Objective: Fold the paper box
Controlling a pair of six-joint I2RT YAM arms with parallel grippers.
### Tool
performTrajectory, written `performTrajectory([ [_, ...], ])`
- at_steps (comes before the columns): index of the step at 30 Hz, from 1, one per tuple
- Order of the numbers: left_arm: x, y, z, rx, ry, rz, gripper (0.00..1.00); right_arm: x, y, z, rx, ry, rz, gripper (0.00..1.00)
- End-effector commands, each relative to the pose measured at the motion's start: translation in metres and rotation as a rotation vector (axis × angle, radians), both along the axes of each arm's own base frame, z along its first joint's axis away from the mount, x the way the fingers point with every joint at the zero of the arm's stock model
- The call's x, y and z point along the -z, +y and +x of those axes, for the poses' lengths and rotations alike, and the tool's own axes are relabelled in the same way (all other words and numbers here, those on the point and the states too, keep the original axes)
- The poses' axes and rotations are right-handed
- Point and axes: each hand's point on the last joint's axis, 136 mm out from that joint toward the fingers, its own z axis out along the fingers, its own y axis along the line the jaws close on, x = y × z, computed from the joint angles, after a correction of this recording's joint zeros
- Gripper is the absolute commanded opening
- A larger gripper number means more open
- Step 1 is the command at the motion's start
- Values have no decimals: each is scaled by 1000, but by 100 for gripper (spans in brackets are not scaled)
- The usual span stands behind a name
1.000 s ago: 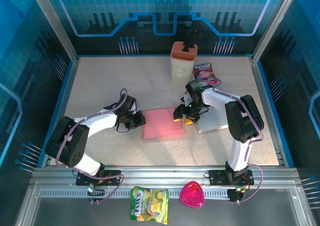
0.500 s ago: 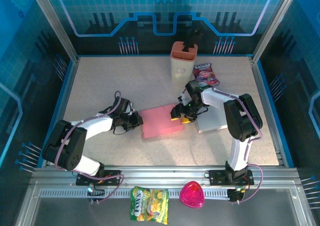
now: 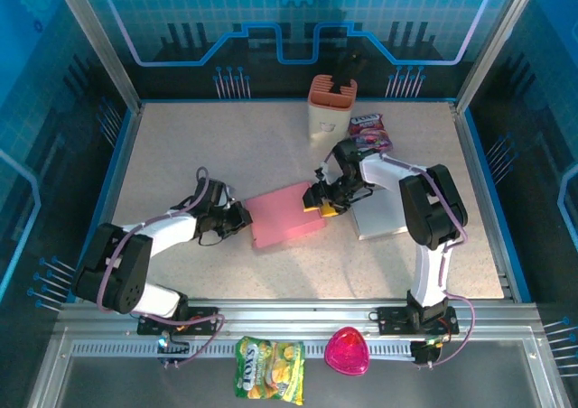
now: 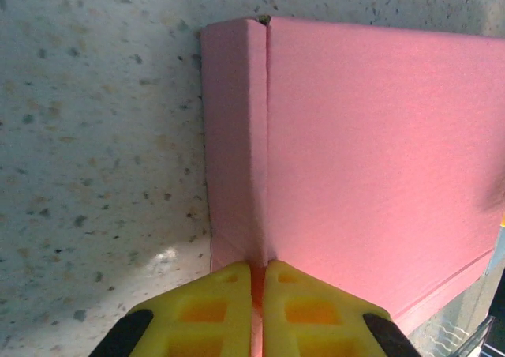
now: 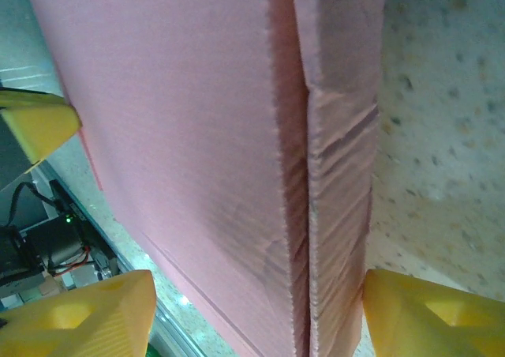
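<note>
The pink paper box (image 3: 284,214) lies folded up in the middle of the table, turned so that its right end points away. My left gripper (image 3: 242,220) is at its left end. In the left wrist view the yellow fingers (image 4: 213,310) of the left gripper (image 4: 258,294) are shut on the box's folded edge, and the pink panel (image 4: 371,152) spreads to the right. My right gripper (image 3: 318,202) is at the box's right end. It (image 5: 252,325) stands open, with the box end (image 5: 197,136) between its widely spread fingers; the right finger (image 5: 434,317) is close to the creased side flap.
A beige bin (image 3: 331,110) with dark items stands at the back, with a purple snack packet (image 3: 372,133) beside it. A grey flat sheet (image 3: 384,214) lies right of the box. A yellow-green candy bag (image 3: 269,369) and a pink heart-shaped thing (image 3: 348,352) sit on the near rail.
The box has slid left and turned, its right end swinging away from me. The left gripper has drawn back to the left with the box edge. The right gripper followed leftward.
</note>
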Motion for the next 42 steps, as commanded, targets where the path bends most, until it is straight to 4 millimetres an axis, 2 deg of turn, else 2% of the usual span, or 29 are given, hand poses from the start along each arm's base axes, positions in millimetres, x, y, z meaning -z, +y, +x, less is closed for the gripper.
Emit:
performTrajectory([
  [1, 30, 21, -28, -67, 139, 57, 9, -10, 12, 4, -37, -6, 76, 70],
  [15, 37, 33, -34, -107, 171, 63, 7, -1, -6, 18, -23, -55, -39, 72],
  [23, 38, 34, -32, -108, 171, 63, 7, -15, 38, 19, -61, -16, 123, 69],
  [32, 33, 32, -23, -102, 139, 51, 11, -36, 55, 23, 7, -4, 230, 59],
  [35, 23, 30, -15, -88, 102, 47, 13, -44, 57, 23, 46, 16, 255, 53],
  [37, 10, 28, -7, -69, 51, 45, 16, -48, 58, 23, 77, 36, 270, 48],
  [39, -8, 25, 1, -44, -27, 46, 21, -52, 57, 22, 108, 55, 277, 45],
  [42, -46, 22, 13, 6, -187, 66, 32, -60, 54, 23, 157, 84, 286, 42],
])
